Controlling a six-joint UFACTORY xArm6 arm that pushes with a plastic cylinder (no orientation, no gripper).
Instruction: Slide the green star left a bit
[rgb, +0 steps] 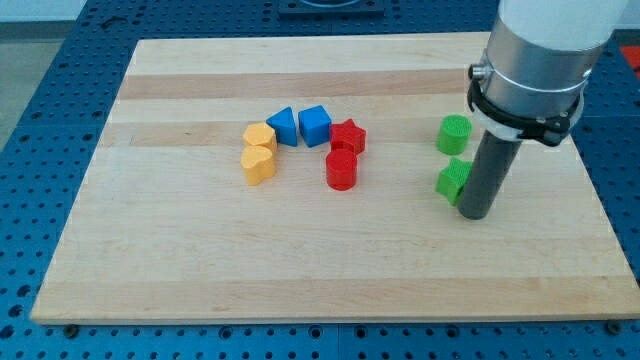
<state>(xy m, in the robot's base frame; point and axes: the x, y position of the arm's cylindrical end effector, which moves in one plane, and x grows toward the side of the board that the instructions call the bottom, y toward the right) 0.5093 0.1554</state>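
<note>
Against the green star's (452, 180) right side rests my tip (473, 214) (no jaws, nothing gripped); bare board (400, 260) lies leftward.

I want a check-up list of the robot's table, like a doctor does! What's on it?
Surface: wooden board, lying flat.
Job's things: green star, touching my tip on its view's-right side.
Clutter: green cylinder; red star, red cylinder; two blue blocks; two yellow blocks.
End effector: rod only.
Cables: nothing seen.
Surroundings: blue perforated table.
</note>
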